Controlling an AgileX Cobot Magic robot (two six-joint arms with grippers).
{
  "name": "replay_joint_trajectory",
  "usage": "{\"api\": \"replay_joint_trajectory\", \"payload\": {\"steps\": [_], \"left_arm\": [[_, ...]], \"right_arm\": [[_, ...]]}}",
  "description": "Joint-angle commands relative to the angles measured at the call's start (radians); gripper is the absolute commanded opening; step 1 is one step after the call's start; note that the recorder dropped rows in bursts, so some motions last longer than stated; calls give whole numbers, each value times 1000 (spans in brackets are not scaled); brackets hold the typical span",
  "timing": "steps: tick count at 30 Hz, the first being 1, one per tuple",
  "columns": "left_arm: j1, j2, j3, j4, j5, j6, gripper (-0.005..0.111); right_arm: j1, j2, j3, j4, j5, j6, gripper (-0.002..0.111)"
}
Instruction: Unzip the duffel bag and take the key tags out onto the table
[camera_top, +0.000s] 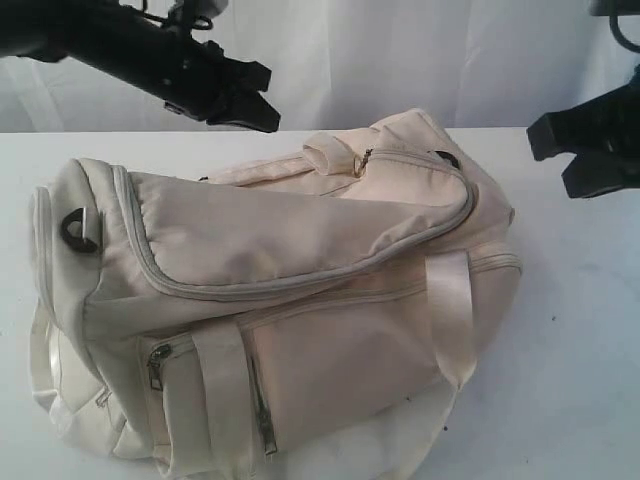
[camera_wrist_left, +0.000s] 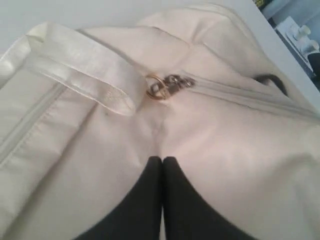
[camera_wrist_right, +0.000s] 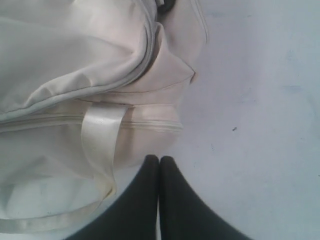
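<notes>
The cream duffel bag (camera_top: 290, 290) lies on its side on the white table (camera_top: 585, 300), its main zipper (camera_top: 300, 282) closed all round the lid. The key tags are hidden. My left gripper (camera_top: 268, 105) hovers shut behind the bag's top. In the left wrist view it (camera_wrist_left: 162, 159) sits just above the fabric, a short way from the metal zipper pull (camera_wrist_left: 167, 85) and a satin strap (camera_wrist_left: 85, 65). My right gripper (camera_top: 545, 160) hangs shut and empty off the bag's right end. The right wrist view shows it (camera_wrist_right: 159, 157) over the table (camera_wrist_right: 250, 100) beside the bag (camera_wrist_right: 75, 50).
A black D-ring (camera_top: 78, 228) sits on the bag's left end. Two zipped side pockets (camera_top: 157, 365) face the front, and carry straps (camera_top: 455, 310) hang down. A white curtain backs the table. White objects (camera_wrist_left: 300, 35) stand beyond the table's edge.
</notes>
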Motion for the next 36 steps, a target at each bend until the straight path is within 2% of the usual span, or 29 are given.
{"api": "replay_joint_trajectory", "payload": {"steps": [1, 5, 7, 8, 13, 22, 31, 34, 36], "left_arm": [[-28, 134, -152, -77, -5, 13, 22], [-69, 245, -288, -68, 26, 14, 54], [-88, 290, -341, -33, 6, -3, 63], [-95, 305, -360, -17, -2, -30, 64], [-103, 359, -386, 25, -9, -109, 64], [-117, 408, -385, -7, -53, -129, 59], [-123, 410, -385, 3, -70, -134, 58], [-123, 410, -385, 3, -92, -161, 50], [-123, 410, -385, 3, -111, -161, 36]], "right_arm": [[-5, -10, 51, -2, -94, -12, 0], [-5, -10, 75, -2, -130, -5, 0], [-5, -10, 82, -2, -137, -12, 0], [-5, -10, 82, -2, -137, -12, 0], [-5, -10, 82, -2, -143, -12, 0], [-3, -10, 82, 2, -147, -12, 0], [-3, -10, 82, 23, -143, -12, 0], [-3, -10, 82, 23, -141, -12, 0], [-3, -10, 82, 26, -139, -12, 0]]}}
